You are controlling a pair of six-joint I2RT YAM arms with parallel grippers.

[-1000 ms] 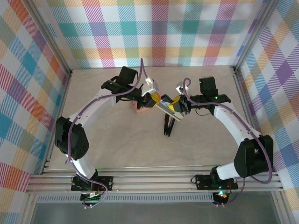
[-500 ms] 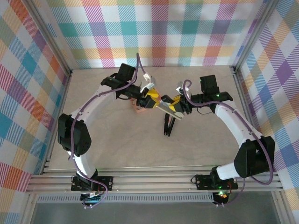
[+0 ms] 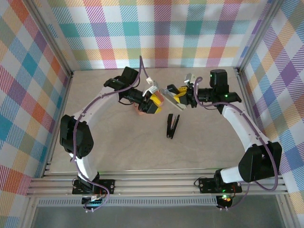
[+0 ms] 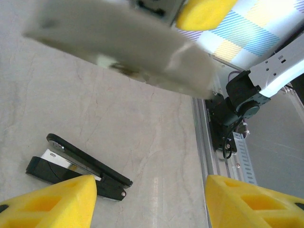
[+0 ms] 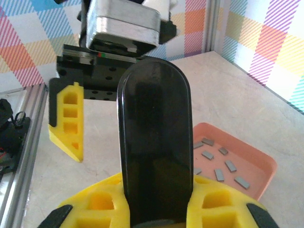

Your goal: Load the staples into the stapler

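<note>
Right gripper (image 5: pixel 156 209) clamped on black round-ended bar (image 5: pixel 154 118), left gripper (image 4: pixel 149 192) wide open, empty. Left should move to the bar in the right gripper and close on it.

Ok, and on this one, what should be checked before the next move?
1. Jaws of the left gripper free to pick: ok, they stand apart with nothing between them.
2. Hold of the right gripper: ok, shut on the glossy black round-ended bar.
3. The black stapler opened for loading: ok, its two arms are spread and the silver channel shows.
4. Supply of small grey metal staple strips: ok, several lie loose in the salmon shallow tray.
5. Channel free of an earlier strip: cannot tell.
</note>
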